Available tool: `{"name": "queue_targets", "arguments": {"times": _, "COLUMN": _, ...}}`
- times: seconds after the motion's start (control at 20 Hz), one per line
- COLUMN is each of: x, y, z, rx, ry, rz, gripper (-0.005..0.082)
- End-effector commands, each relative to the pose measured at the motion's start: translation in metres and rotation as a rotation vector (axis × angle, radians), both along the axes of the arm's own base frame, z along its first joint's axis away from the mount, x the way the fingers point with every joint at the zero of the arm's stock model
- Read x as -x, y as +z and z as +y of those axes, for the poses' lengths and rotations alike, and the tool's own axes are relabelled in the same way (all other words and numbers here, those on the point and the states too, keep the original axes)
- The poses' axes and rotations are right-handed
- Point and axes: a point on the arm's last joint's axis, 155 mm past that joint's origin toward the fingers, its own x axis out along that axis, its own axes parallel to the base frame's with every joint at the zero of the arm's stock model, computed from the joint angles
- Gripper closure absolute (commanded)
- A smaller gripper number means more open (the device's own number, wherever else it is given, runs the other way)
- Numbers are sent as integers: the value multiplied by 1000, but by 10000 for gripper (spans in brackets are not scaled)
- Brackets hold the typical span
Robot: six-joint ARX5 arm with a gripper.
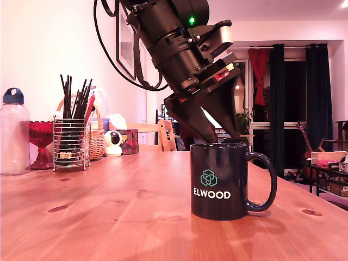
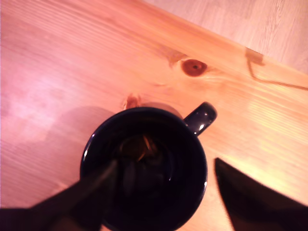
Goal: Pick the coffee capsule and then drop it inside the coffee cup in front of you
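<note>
The robot's one black arm comes down from the top of the exterior view, leaning toward that view's right. A small green light glows near its top. At its low end sits the black gripper, pointing down. Its two pointed fingers are spread apart, with a gap between them. In the wrist view the two dark fingers also stand wide apart, holding nothing.

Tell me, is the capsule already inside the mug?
Yes, the wrist view shows the brown capsule lying at the bottom of the dark mug, with the open jaws above the rim.
</note>
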Motion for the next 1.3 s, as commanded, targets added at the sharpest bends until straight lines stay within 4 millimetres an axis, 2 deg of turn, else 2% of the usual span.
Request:
{"name": "queue_targets", "arguments": {"times": 0.0, "x": -2, "y": -2, "z": -2, "rx": -2, "ry": -5, "rz": -1, "gripper": 16}}
{"name": "queue_targets", "arguments": {"times": 0.1, "x": -2, "y": -2, "z": -1, "rx": -4, "ry": -11, "rz": -2, "gripper": 120}}
{"name": "queue_targets", "arguments": {"times": 0.15, "x": -2, "y": -2, "z": -1, "rx": -5, "ry": -11, "rz": -1, "gripper": 229}}
{"name": "queue_targets", "arguments": {"times": 0.3, "x": 0, "y": -2, "z": 0, "rx": -8, "ry": -12, "rz": 5, "gripper": 667}}
{"name": "queue_targets", "arguments": {"times": 0.35, "x": 0, "y": -2, "z": 1, "rx": -7, "ry": -11, "rz": 10, "gripper": 770}}
{"name": "queue_targets", "arguments": {"times": 0.75, "x": -1, "y": 2, "z": -3, "rx": 42, "ry": 1, "rz": 46, "gripper": 789}}
{"name": "queue_targets", "arguments": {"times": 0.95, "x": -7, "y": 21, "z": -1, "rx": 91, "ry": 28, "rz": 37, "gripper": 789}}
{"name": "queue_targets", "arguments": {"times": 1.15, "x": -15, "y": 46, "z": 11, "rx": 131, "ry": 63, "rz": 1, "gripper": 789}}
{"name": "queue_targets", "arguments": {"times": 1.25, "x": -20, "y": 53, "z": 19, "rx": 139, "ry": 82, "rz": -8, "gripper": 789}}
